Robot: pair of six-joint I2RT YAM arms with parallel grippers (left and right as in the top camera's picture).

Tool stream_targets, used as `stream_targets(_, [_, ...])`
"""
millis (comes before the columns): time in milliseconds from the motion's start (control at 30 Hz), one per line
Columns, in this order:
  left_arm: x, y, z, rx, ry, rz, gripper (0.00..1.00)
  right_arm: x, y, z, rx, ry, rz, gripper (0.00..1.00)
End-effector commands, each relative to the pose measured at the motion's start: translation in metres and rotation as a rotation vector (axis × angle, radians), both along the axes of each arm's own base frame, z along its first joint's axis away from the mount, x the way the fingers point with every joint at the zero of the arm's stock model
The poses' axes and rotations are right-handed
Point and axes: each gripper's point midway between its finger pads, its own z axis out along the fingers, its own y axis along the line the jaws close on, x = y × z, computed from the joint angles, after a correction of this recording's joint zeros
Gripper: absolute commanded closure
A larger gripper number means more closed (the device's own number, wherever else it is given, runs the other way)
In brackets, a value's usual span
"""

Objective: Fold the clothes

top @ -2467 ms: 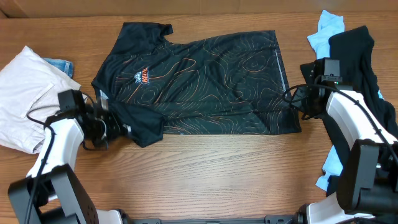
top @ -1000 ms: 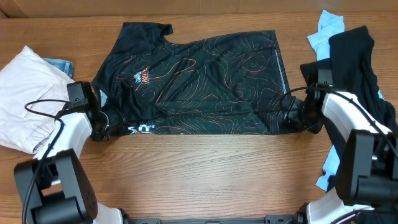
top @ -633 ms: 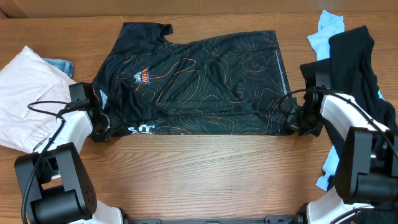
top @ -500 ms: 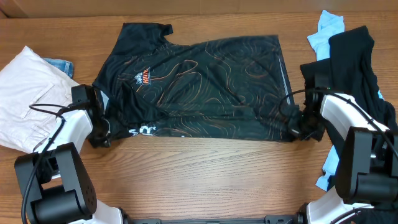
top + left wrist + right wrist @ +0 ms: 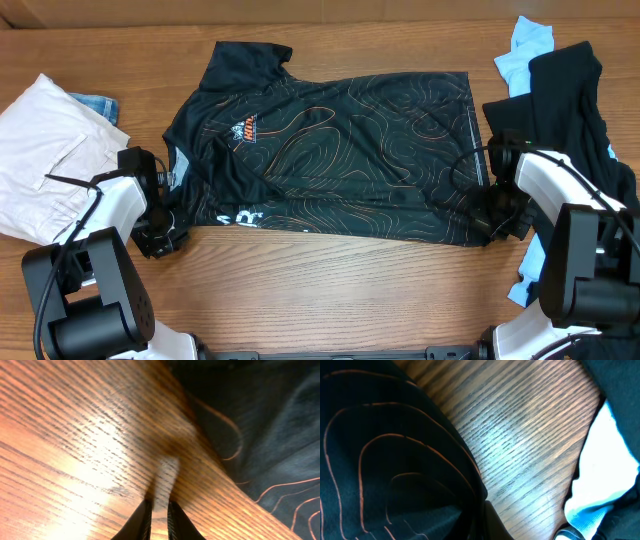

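The black shirt [image 5: 330,150] with thin orange wavy lines and a small chest logo lies spread flat on the wooden table. Its lower hem shows a bit of white lettering. My left gripper [image 5: 163,238] sits just off the shirt's lower left corner. In the left wrist view its jaws [image 5: 159,510] stand almost closed, with a slim gap and only bare wood between them; the shirt [image 5: 270,425] lies apart, up to the right. My right gripper [image 5: 490,222] is at the lower right corner, shut [image 5: 485,506] on the shirt's dark fabric [image 5: 385,460].
A white garment [image 5: 45,150] lies at the left edge with a scrap of blue denim [image 5: 95,103] behind it. A black garment [image 5: 570,90] and light blue cloth [image 5: 525,45] are piled at the right, close to my right arm; the blue cloth [image 5: 605,475] shows beside that gripper.
The shirt has slid to the right and toward the front edge. My right gripper closed on its corner and dragged it. My left gripper moved frontward off the shirt, its jaws opening slightly.
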Motion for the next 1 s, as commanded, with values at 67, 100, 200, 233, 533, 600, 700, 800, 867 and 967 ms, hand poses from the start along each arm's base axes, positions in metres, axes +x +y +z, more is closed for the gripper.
stream_targets(67, [0.001,-0.002,0.011,-0.009,-0.062,0.004,0.74,0.002,-0.007,-0.001,-0.038,-0.016,-0.016,0.96])
stream_targets(100, [0.007,0.0,0.019,0.005,-0.106,0.003,0.65,0.003,-0.007,-0.001,-0.038,-0.018,-0.016,0.96])
stream_targets(200, [0.018,0.007,0.036,0.054,-0.191,0.004,0.42,0.003,-0.007,-0.001,-0.038,-0.021,-0.016,0.96])
stream_targets(233, [0.023,0.012,0.042,0.084,-0.224,0.018,0.39,0.003,-0.007,-0.001,-0.037,-0.02,-0.016,0.96])
stream_targets(533, [0.039,0.021,0.028,0.117,-0.246,0.028,0.37,0.004,-0.006,-0.001,-0.036,-0.025,-0.016,0.96])
stream_targets(600, [0.046,0.024,0.017,0.121,-0.251,0.028,0.38,0.005,-0.007,-0.001,-0.036,-0.027,-0.016,0.96])
stream_targets(700, [0.054,0.023,-0.001,0.099,-0.246,0.03,0.48,0.005,-0.007,-0.001,-0.036,-0.027,-0.016,0.96])
stream_targets(800, [0.047,0.02,-0.009,0.085,-0.202,0.029,0.93,0.005,-0.007,-0.001,-0.036,-0.027,-0.016,0.96])
stream_targets(867, [0.039,0.021,-0.007,0.094,-0.173,0.034,0.96,0.005,-0.007,-0.001,-0.036,-0.027,-0.016,0.96])
stream_targets(967, [0.006,0.05,0.012,0.27,-0.074,0.165,0.96,-0.003,-0.005,0.001,-0.031,0.006,-0.016,0.96])
